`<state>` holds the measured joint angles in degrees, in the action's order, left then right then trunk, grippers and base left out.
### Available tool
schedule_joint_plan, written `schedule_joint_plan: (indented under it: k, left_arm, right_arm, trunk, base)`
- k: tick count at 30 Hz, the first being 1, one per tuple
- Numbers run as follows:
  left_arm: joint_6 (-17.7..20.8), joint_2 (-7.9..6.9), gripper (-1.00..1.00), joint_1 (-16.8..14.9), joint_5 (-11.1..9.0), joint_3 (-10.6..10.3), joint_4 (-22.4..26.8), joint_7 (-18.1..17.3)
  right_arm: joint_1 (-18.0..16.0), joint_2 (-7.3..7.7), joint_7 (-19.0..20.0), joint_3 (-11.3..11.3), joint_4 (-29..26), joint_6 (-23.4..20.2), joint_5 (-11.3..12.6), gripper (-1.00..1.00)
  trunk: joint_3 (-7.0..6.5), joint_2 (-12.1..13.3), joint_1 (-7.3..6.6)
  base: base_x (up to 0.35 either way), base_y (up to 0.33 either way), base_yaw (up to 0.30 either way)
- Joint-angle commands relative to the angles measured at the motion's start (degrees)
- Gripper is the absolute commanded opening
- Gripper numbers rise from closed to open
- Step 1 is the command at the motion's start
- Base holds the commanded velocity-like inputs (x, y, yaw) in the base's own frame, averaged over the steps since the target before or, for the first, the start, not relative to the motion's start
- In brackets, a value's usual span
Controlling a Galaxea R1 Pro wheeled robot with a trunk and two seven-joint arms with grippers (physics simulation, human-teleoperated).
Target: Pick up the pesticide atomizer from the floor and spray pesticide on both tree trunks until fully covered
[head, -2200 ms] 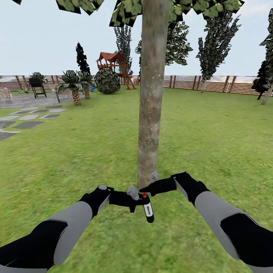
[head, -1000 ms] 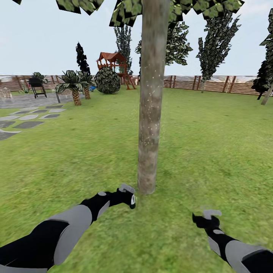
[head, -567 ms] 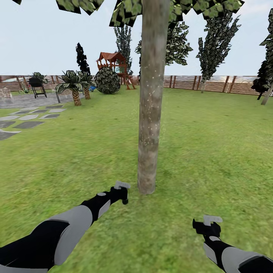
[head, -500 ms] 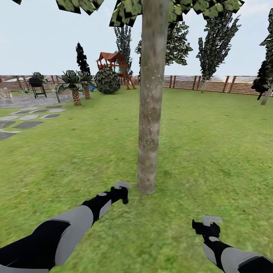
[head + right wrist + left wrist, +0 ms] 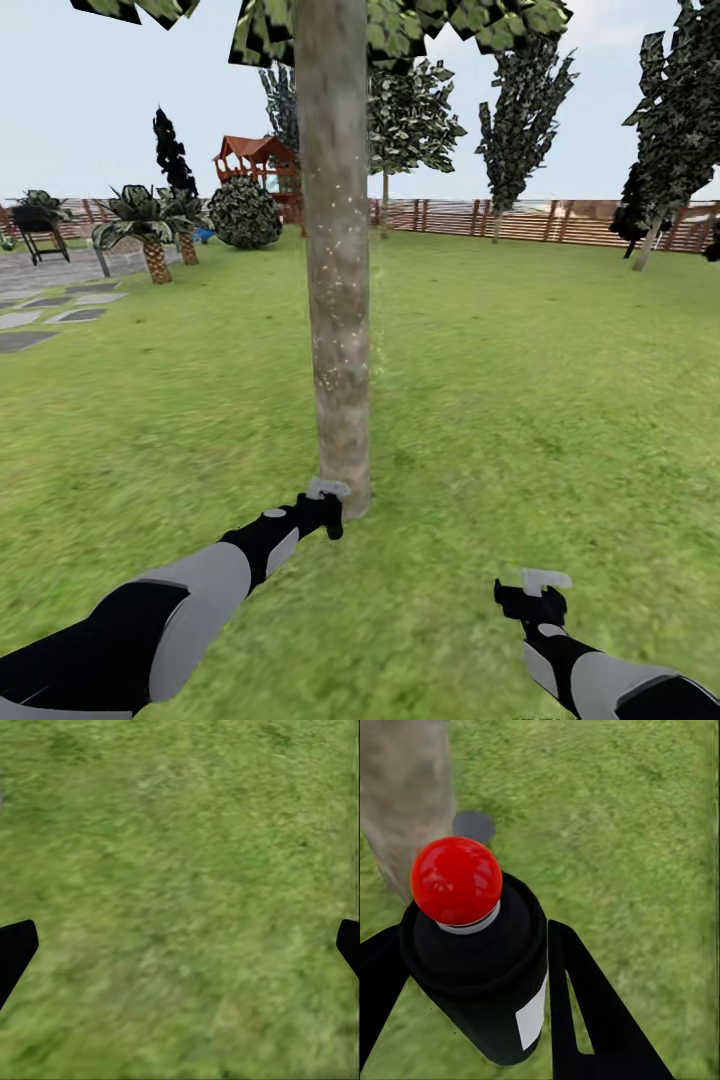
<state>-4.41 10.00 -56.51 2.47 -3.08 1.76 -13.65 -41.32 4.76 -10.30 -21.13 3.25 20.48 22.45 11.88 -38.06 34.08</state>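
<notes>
Left gripper point(image 5: 472, 1020): clamped on the pesticide atomizer point(image 5: 484, 975), red cap up, fingers on both sides of the dark bottle.
Atomizer position: low, just beside the foot of the tree trunk point(image 5: 338, 260).
Right gripper point(image 5: 532, 592): spread wide and empty over the grass point(image 5: 180, 900), well apart from the trunk.
Change: the whole head view has shifted, so the camera has turned; both arms keep their pose.
Trunk surface: pale specks mid-height.
Meaning: spraying seems paused; the robot is likely repositioning for uncovered bark.
</notes>
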Motion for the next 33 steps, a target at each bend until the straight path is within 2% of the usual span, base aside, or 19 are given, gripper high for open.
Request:
schedule_joint_plan:
  k: [1, 33]
  left_arm:
    - [-0.34, 0.0, -1.0, -0.06, 0.25, -0.26, -0.08, 0.01]
    - [-0.34, 0.0, -1.0, 0.0, 0.25, -0.17, -0.09, 0.03]
  right_arm:
    - [-0.08, -0.09, 0.0, -0.46, 0.18, 0.26, 0.4, 1.0]
    - [0.45, -0.34, 0.01, -0.49, 0.18, 0.26, 0.4, 1.0]
  trunk:
    - [0.09, -0.08, 0.03]
    - [-1.69, -0.08, 0.03]
  base:
    - [0.162, -0.286, -0.299]
    - [0.18, -0.269, -0.28]
